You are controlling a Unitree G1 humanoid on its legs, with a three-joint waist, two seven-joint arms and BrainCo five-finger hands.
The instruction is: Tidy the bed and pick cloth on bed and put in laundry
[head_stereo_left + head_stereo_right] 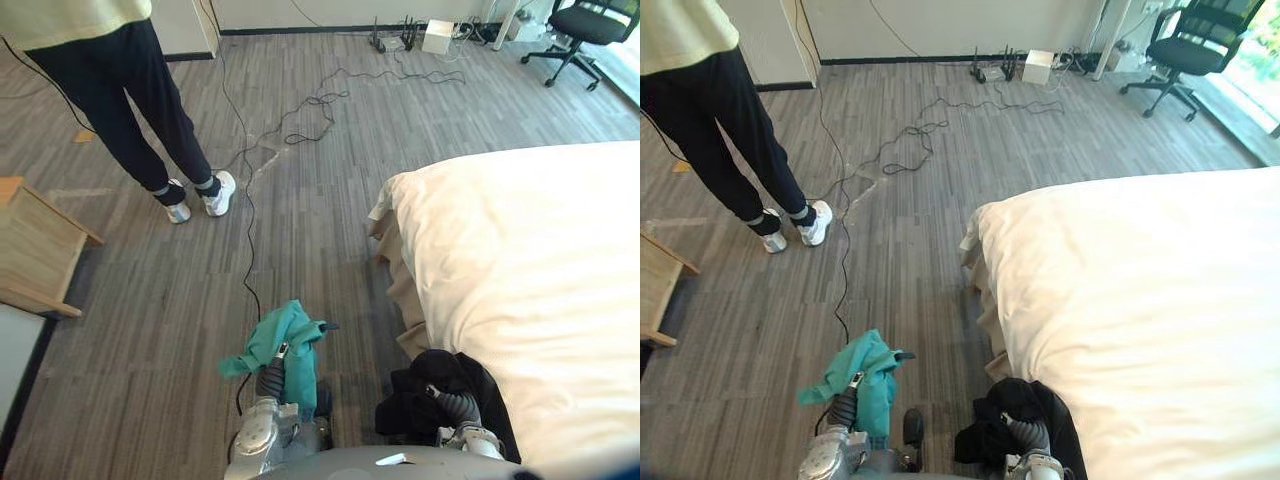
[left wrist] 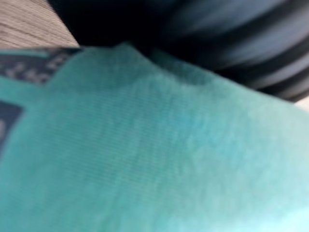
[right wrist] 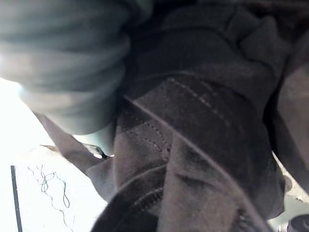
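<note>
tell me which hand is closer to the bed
Right: the right hand, with the black cloth, is at the bed; the left hand, with the teal cloth, is over the floor.

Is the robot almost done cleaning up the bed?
About halfway, it seems. Done: the white duvet on the bed lies mostly smooth, with no clothes on the part in view. In hand: a teal cloth drapes over the left hand, and a black cloth wraps the right hand beside the bed. Left to do: both cloths must go into the laundry.
</note>
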